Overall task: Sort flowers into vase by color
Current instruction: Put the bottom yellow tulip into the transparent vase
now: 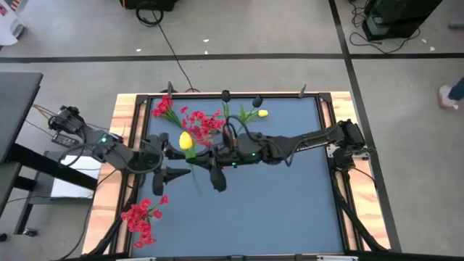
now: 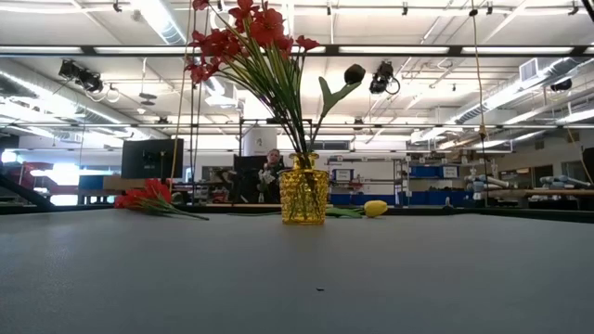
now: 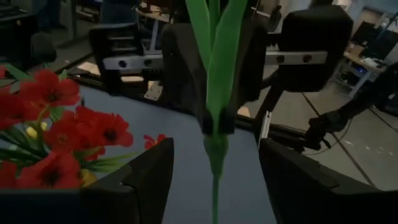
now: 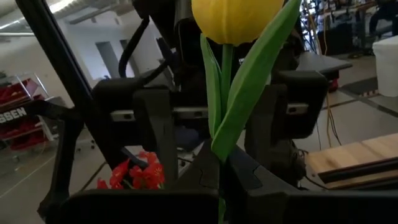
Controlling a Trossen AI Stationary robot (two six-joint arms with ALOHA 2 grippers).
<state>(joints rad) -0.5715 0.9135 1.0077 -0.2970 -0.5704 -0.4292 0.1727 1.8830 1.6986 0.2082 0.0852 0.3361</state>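
1. A dark blue table (image 1: 290, 210) with a wooden rim is seen from above, with two dark robot arms reaching in from the left and right edges and meeting near the middle.
2. A yellow tulip (image 1: 186, 140) is held up between the two arms, its green stem (image 3: 215, 168) running down past both grippers.
3. The right gripper (image 4: 222, 163) is closed on the tulip's stem just below the leaves, as its own wrist view shows; the yellow head (image 4: 236, 18) stands above its fingers.
4. The left gripper (image 3: 214, 168) faces it from the other side. Its two fingers (image 3: 152, 174) stand apart with the stem between them, and no contact with the stem can be made out.
5. A yellow glass vase (image 2: 304, 196) stands toward the far middle of the table and holds a bunch of red flowers (image 2: 243, 35) on long green stems, together with one dark bud (image 2: 354, 73).
6. A second yellow tulip (image 1: 261, 113) lies on the table near the far edge, to the right of the vase.
7. A loose bunch of red flowers (image 1: 143, 215) lies at the near left corner of the table, partly over the wooden rim, well apart from the vase.
8. In the low view, a person (image 2: 272, 167) is seen far off in the room behind the vase.
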